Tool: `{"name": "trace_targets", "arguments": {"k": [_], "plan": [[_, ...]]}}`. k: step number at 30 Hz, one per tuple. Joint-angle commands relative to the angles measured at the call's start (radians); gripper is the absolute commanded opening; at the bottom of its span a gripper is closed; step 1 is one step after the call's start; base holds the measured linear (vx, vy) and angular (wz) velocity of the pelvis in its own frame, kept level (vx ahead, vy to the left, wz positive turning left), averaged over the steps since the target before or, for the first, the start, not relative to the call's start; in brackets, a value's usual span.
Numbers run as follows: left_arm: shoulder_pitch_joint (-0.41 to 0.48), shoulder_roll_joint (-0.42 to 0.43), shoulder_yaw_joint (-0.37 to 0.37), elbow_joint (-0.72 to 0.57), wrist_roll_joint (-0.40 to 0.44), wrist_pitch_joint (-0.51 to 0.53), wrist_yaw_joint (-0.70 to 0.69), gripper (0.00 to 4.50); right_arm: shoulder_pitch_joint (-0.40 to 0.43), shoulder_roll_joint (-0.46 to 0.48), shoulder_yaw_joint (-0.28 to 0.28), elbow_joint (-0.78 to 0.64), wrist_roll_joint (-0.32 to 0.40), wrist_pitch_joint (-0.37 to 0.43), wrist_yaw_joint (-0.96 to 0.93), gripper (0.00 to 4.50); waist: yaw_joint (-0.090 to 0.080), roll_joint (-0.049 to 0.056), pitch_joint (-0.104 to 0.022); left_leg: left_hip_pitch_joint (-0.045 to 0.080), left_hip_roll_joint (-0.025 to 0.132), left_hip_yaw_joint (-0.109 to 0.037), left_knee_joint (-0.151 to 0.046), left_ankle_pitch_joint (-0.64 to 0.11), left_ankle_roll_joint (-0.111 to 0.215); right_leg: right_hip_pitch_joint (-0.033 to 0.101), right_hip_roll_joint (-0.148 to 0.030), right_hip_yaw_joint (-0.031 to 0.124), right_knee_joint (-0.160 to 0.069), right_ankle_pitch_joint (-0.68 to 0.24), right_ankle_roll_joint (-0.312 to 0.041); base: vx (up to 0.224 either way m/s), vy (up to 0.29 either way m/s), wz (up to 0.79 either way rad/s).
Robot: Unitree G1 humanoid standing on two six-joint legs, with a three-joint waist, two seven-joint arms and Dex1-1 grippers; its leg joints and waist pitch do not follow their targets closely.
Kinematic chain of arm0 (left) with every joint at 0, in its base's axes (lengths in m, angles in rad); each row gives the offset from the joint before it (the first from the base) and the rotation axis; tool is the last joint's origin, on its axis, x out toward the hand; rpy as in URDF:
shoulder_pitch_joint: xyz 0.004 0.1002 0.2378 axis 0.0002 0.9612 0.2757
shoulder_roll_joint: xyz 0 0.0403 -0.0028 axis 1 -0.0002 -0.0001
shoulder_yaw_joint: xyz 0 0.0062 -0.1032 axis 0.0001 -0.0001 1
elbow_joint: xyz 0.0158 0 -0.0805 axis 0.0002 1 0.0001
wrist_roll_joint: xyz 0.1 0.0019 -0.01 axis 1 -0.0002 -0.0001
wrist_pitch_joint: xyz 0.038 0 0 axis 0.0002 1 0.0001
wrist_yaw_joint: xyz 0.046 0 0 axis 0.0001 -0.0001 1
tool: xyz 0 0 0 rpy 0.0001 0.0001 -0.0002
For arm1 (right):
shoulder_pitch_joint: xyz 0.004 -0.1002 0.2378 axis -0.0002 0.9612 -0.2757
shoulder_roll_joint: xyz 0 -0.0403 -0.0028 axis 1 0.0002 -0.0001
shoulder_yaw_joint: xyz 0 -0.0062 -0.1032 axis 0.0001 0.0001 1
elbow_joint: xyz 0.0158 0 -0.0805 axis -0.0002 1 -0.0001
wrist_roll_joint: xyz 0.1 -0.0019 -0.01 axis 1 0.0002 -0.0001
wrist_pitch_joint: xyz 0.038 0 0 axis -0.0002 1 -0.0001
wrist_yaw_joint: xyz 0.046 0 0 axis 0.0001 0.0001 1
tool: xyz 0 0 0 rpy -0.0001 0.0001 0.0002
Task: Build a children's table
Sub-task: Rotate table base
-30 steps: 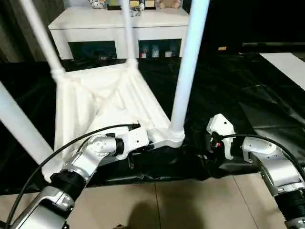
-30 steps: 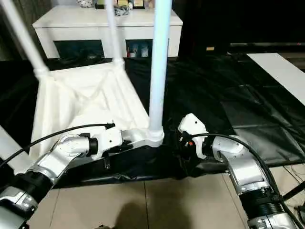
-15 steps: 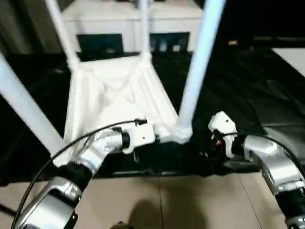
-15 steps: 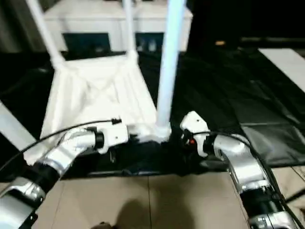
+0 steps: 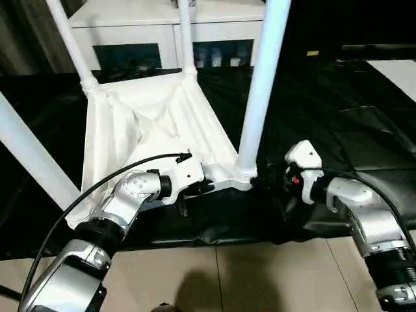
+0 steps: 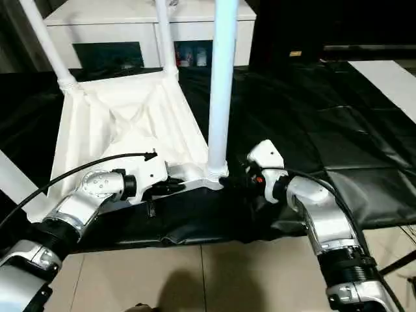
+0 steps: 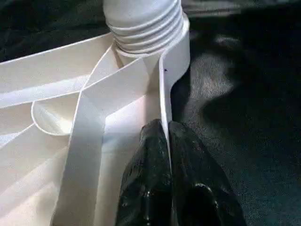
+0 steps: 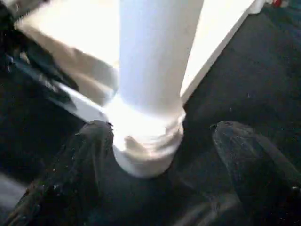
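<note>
Beside the near leg (image 5: 260, 97), right end effector (image 8: 160, 141) fingertips show.

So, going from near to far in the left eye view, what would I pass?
Tiled floor → edge of the black sheet → upturned tabletop → white cabinet at the back.

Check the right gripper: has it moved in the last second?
Yes: the right gripper closed in leftward on the near leg's socket; its open fingers flank it.
</note>
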Motion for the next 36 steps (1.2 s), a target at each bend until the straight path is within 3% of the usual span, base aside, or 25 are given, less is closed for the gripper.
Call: {"name": "trace_targets", "arguments": {"k": [1,3,6,11,12,13,14,15,16,22,23,27,30,33,34,35,36], "plan": [[0.014,-0.019,0.022,-0.029,-0.051,0.018,-0.005,0.00,-0.007,0.006,-0.023,0.003,0.028,0.017,0.005,4.13,0.002,-0.019,-0.083,0.019,0.011,0.004,-0.053,-0.205,0.054,0.047,-0.035,0.024,-0.068,-0.040,-0.259,0.000,0.000,0.00],[0.019,-0.021,0.021,-0.039,-0.057,0.043,-0.015,0.00,-0.005,0.012,-0.022,0.003,0.039,0.020,0.015,4.20,0.003,-0.016,-0.083,0.021,0.013,0.004,-0.054,-0.207,0.055,0.046,-0.034,0.023,-0.067,-0.037,-0.265,0.000,0.000,0.00],[0.031,-0.024,0.019,-0.064,-0.046,0.071,-0.026,0.00,-0.008,0.036,0.002,0.014,0.044,0.014,0.025,4.38,-0.001,-0.019,-0.081,0.019,0.013,0.004,-0.055,-0.223,0.051,0.046,-0.036,0.023,-0.070,-0.066,-0.259,0.000,0.000,0.00],[0.044,-0.012,-0.005,-0.104,-0.011,0.068,-0.047,0.00,-0.072,0.067,0.039,0.096,-0.023,-0.008,-0.023,4.38,-0.004,-0.024,-0.080,0.018,0.012,0.004,-0.056,-0.218,0.035,0.045,-0.037,0.024,-0.070,-0.096,-0.249,0.000,0.000,0.00],[0.045,-0.010,-0.008,-0.106,-0.008,0.070,-0.049,0.00,-0.076,0.068,0.041,0.101,-0.023,-0.008,-0.019,4.38,-0.003,-0.022,-0.081,0.019,0.013,0.004,-0.056,-0.210,0.035,0.045,-0.037,0.024,-0.070,-0.091,-0.245,0.000,0.000,0.00],[0.045,-0.007,-0.012,-0.110,-0.003,0.072,-0.050,0.00,-0.081,0.068,0.043,0.108,-0.023,-0.008,-0.014,4.38,-0.003,-0.027,-0.081,0.019,0.014,0.004,-0.056,-0.205,0.039,0.046,-0.037,0.024,-0.069,-0.082,-0.244,0.000,0.000,0.00],[0.045,-0.002,-0.018,-0.111,0.006,0.075,-0.052,0.00,-0.087,0.068,0.047,0.116,-0.023,-0.012,-0.007,4.38,0.000,-0.023,-0.082,0.020,0.014,0.005,-0.054,-0.196,0.043,0.044,-0.037,0.025,-0.067,-0.068,-0.243,0.000,0.000,0.00],[0.044,0.005,-0.025,-0.111,0.018,0.079,-0.053,0.00,-0.094,0.068,0.048,0.126,-0.021,-0.015,-0.002,4.38,0.000,-0.028,-0.082,0.021,0.014,0.007,-0.054,-0.193,0.047,0.044,-0.035,0.025,-0.068,-0.058,-0.244,0.000,0.000,0.00],[0.045,0.009,-0.027,-0.112,0.026,0.084,-0.054,0.00,-0.100,0.068,0.048,0.136,-0.021,-0.021,0.002,4.38,0.002,-0.027,-0.082,0.018,0.013,0.005,-0.054,-0.185,0.049,0.046,-0.036,0.024,-0.065,-0.052,-0.243,0.000,0.000,0.00],[0.036,0.010,-0.013,-0.108,0.046,0.102,-0.032,0.00,-0.127,0.068,0.044,0.184,-0.029,-0.053,0.009,4.38,-0.003,-0.029,-0.081,0.019,0.013,0.005,-0.056,-0.212,0.035,0.046,-0.037,0.024,-0.068,-0.077,-0.237,0.000,0.000,0.00],[0.033,0.006,-0.006,-0.107,0.036,0.119,-0.035,0.46,-0.128,0.067,0.043,0.187,-0.029,-0.055,0.011,4.50,-0.003,-0.028,-0.081,0.019,0.012,0.005,-0.056,-0.213,0.034,0.046,-0.037,0.024,-0.068,-0.079,-0.237,0.000,0.000,0.00],[0.020,-0.001,0.006,-0.110,0.011,0.171,-0.053,0.68,-0.125,0.063,0.045,0.186,-0.028,-0.059,0.016,4.50,-0.001,-0.029,-0.081,0.018,0.012,0.005,-0.055,-0.210,0.038,0.046,-0.036,0.024,-0.067,-0.068,-0.246,0.000,0.000,0.00],[-0.011,-0.013,0.018,-0.082,0.008,0.199,-0.040,0.92,-0.117,0.056,0.046,0.177,-0.024,-0.061,0.020,4.50,-0.002,-0.021,-0.080,0.022,0.011,0.006,-0.055,-0.237,0.029,0.043,-0.034,0.024,-0.072,-0.093,-0.243,0.000,0.000,0.00],[-0.025,-0.017,0.019,-0.061,0.008,0.213,-0.054,0.92,-0.108,0.055,0.047,0.169,-0.021,-0.065,0.023,4.50,-0.002,-0.020,-0.082,0.021,0.011,0.003,-0.056,-0.240,0.022,0.046,-0.034,0.023,-0.070,-0.073,-0.247,0.000,0.000,0.00],[-0.020,-0.018,0.024,-0.065,0.009,0.205,-0.044,0.92,-0.100,0.054,0.048,0.158,-0.019,-0.064,0.023,4.50,-0.001,-0.009,-0.083,0.021,0.011,0.001,-0.055,-0.238,0.021,0.047,-0.034,0.023,-0.067,-0.061,-0.249,0.000,0.000,0.00],[-0.009,-0.021,0.039,-0.082,-0.001,0.194,-0.030,0.92,-0.089,0.050,0.048,0.139,-0.017,-0.062,0.023,4.50,-0.003,-0.015,-0.083,0.020,0.010,0.002,-0.054,-0.235,0.023,0.049,-0.033,0.023,-0.068,-0.034,-0.253,0.000,0.000,0.00],[0.009,-0.023,0.057,-0.112,-0.020,0.193,-0.021,0.92,-0.073,0.046,0.047,0.114,-0.014,-0.058,0.024,4.50,-0.001,-0.012,-0.085,0.020,0.010,0.001,-0.053,-0.230,0.024,0.050,-0.033,0.023,-0.066,-0.023,-0.255,0.000,0.000,0.00]]}}
